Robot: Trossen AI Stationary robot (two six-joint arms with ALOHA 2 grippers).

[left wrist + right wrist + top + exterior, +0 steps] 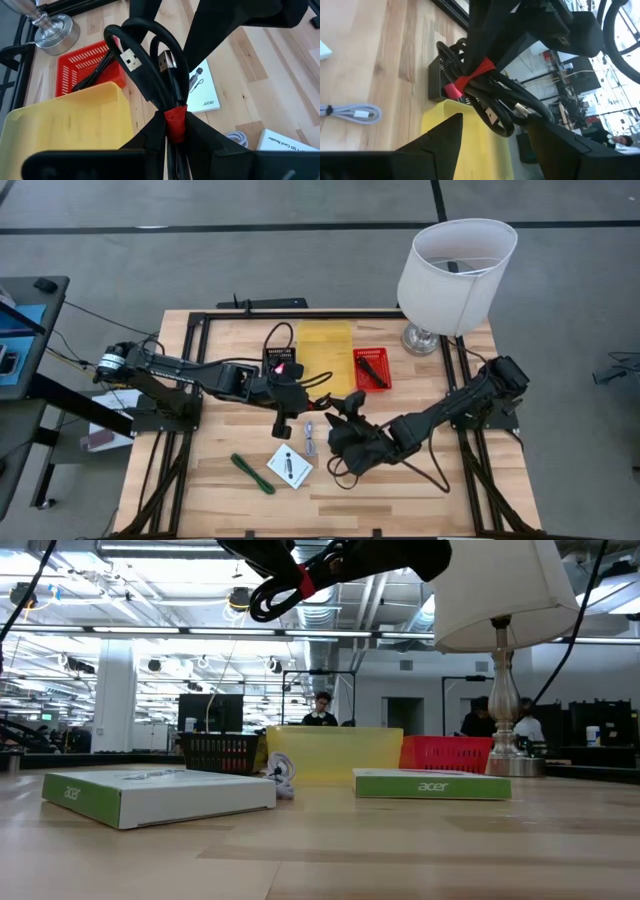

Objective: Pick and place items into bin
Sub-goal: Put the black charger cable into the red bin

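We are holding the black cord bundle [165, 75] pinched in the left gripper [172, 132] by its red tie, and we are judging it best to pass it to the right gripper before letting go, while the right gripper [492, 137] is closing in to take it.

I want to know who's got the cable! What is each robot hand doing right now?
Left end effector: closed, holding the black cord with red tie.
Right end effector: closing, holding nothing.

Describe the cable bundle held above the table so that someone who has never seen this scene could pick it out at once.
Start at the white lamp at the table's far right corner, then move left past the red bin and yellow bin. There the left tool grips a coiled black cable bundle in mid-air. Unlike the pale cable lying on the table, it is black with a red tie.
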